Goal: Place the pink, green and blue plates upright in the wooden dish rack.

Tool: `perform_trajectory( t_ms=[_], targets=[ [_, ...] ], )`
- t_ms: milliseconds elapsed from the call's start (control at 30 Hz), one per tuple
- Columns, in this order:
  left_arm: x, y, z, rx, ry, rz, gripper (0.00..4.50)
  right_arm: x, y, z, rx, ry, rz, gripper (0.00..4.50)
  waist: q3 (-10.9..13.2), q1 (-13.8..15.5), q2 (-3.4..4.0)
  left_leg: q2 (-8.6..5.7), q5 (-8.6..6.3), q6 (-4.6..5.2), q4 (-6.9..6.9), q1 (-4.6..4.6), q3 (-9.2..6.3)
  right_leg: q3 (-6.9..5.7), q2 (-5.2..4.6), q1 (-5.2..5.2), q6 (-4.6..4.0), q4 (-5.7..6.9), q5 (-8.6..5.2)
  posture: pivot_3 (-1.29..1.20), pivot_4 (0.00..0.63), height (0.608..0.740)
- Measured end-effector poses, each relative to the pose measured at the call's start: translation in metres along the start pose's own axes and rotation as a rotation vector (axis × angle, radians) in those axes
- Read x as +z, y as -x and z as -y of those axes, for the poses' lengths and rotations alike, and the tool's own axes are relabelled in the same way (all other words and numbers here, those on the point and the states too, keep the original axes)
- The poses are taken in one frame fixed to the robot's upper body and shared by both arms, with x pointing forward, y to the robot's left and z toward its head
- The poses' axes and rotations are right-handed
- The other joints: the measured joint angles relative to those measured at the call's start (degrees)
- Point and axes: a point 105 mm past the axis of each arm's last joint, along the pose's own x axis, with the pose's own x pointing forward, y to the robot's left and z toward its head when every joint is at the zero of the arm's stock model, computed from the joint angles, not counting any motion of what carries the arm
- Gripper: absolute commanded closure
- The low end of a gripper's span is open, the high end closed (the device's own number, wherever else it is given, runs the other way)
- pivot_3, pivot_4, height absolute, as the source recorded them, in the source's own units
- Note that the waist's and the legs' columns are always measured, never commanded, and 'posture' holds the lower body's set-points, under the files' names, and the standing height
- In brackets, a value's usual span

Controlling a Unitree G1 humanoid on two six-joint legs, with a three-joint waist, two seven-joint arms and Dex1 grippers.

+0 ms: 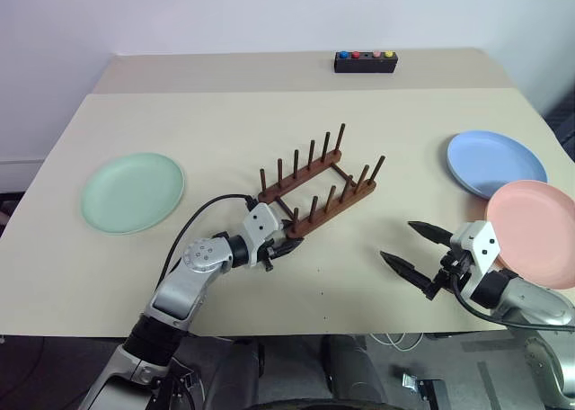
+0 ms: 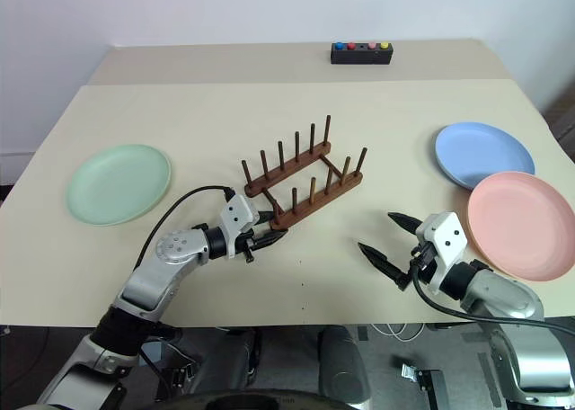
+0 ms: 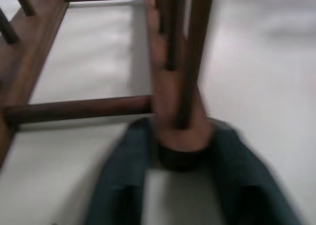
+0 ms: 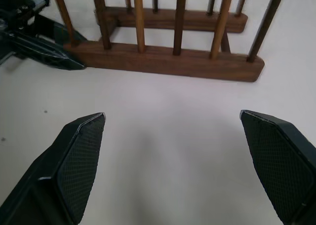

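pinching the near end of the wooden dish rack, the left gripper fingers lie along its rail, while the right gripper hangs spread nearer the pink plate.

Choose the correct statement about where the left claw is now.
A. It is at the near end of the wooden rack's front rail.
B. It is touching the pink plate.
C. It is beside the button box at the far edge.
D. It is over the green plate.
A: the left claw sits at the near end of the wooden dish rack, its fingers either side of the rail end in the left wrist view.
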Motion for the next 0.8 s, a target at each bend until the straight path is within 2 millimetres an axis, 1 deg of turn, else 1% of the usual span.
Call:
perform_trajectory(
  t_ms=[133, 300, 367, 500, 733, 800],
  targets=[
    [-0.002, 0.001, -0.003, -0.026, -0.021, -0.004, 3.73, -0.004, -0.002, -0.009, 0.008, -0.023, -0.003, 0.00, -0.02, 0.02, 0.00, 0.00, 0.00, 0.00, 0.01, 0.02, 0.00, 0.00, 0.00, 0.03, -0.02, 0.00, -0.01, 0.00, 0.150, 0.740],
    [0.002, -0.005, -0.016, -0.119, -0.070, -0.011, 3.73, -0.004, -0.002, -0.009, 0.002, -0.025, -0.001, 0.00, -0.01, 0.11, -0.02, -0.01, 0.00, 0.00, 0.07, 0.10, 0.00, -0.02, 0.01, 0.17, -0.17, -0.02, -0.10, 0.00, 0.150, 0.740],
    [0.002, -0.006, -0.020, -0.155, -0.088, -0.016, 3.73, -0.006, -0.002, -0.010, -0.005, -0.032, 0.000, 0.00, -0.01, -0.01, -0.02, -0.01, 0.00, 0.00, 0.01, 0.10, 0.00, -0.02, 0.00, 0.16, -0.14, -0.03, -0.10, 0.00, 0.150, 0.740],
    [0.007, -0.014, -0.029, -0.247, -0.127, -0.022, 3.73, -0.006, -0.005, -0.013, -0.003, -0.035, 0.014, 0.00, 0.00, 0.06, -0.04, -0.01, 0.00, 0.01, 0.01, 0.07, -0.02, -0.04, 0.00, 0.14, 0.03, -0.06, -0.01, 0.00, 0.150, 0.740],
    [0.010, -0.021, -0.032, -0.365, -0.156, -0.013, 3.73, -0.011, -0.011, -0.023, -0.006, -0.043, 0.018, 0.00, 0.01, -0.07, -0.06, -0.01, -0.01, 0.01, 0.00, 0.05, -0.02, -0.04, 0.00, 0.11, 0.05, -0.05, -0.01, 0.00, 0.150, 0.740],
    [0.009, -0.021, -0.034, -0.382, -0.169, -0.013, 3.73, -0.008, -0.012, -0.026, -0.008, -0.039, 0.028, 0.00, 0.01, -0.07, -0.06, -0.01, -0.01, 0.01, -0.01, 0.05, -0.02, -0.04, 0.01, 0.10, 0.05, -0.05, -0.01, 0.00, 0.150, 0.740]
  ],
)
